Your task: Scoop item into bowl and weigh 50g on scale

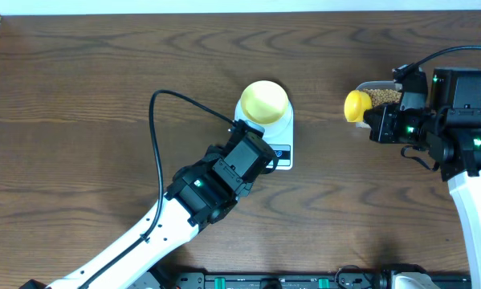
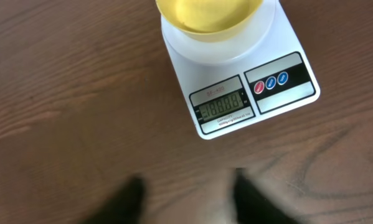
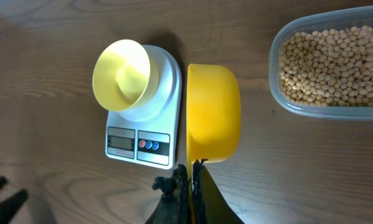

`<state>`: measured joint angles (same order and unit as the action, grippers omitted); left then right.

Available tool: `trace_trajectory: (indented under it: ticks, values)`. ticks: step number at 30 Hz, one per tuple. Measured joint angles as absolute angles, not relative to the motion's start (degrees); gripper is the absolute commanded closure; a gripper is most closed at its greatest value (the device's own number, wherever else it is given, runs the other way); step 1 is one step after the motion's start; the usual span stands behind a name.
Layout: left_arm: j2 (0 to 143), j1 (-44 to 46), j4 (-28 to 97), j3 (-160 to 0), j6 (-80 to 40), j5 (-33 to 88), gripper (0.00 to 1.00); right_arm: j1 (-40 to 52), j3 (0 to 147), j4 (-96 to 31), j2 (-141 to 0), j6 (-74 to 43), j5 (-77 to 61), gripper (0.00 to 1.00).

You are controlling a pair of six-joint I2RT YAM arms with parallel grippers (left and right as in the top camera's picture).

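Observation:
The pale yellow bowl (image 1: 265, 100) sits empty on the white scale (image 1: 279, 147) at mid table; both also show in the left wrist view, the bowl (image 2: 209, 17) above the scale (image 2: 248, 99), and in the right wrist view, the bowl (image 3: 121, 73) on the scale (image 3: 139, 143). The beans (image 3: 335, 62) lie in a clear tub (image 3: 279, 93) at the right, also seen overhead (image 1: 382, 96). My right gripper (image 3: 192, 171) is shut on the handle of a bright yellow scoop (image 3: 213, 112), held on its side left of the tub. My left gripper (image 2: 186, 186) is open and empty, just in front of the scale.
The table is dark wood (image 1: 87, 104). The left arm's cable (image 1: 156, 128) loops over the table left of the scale. The table's front edge carries a black rail (image 1: 304, 281).

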<state>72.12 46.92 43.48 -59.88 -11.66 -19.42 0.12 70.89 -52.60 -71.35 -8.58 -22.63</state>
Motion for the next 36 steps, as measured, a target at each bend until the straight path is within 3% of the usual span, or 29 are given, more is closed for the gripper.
trace_trajectory:
  ticks: [11,18,28,36]
  values:
    - [72.1,45.7,45.5,-59.9,-11.0,-19.0,0.01,0.1,70.9,-52.6,-71.4,-8.0,-22.5,0.98]
    - [72.1,38.9,45.9,-59.9,1.8,-6.0,0.01,0.1,70.9,-52.6,-71.4,-8.0,-22.5,0.99]
    - [72.1,21.7,42.8,-59.9,15.3,10.8,0.01,0.1,70.9,-53.5,-71.4,-8.0,-22.4,0.99]
    - [72.1,19.6,42.1,-59.9,19.8,14.4,0.01,0.1,70.9,-54.5,-71.4,-7.5,-22.4,0.99]
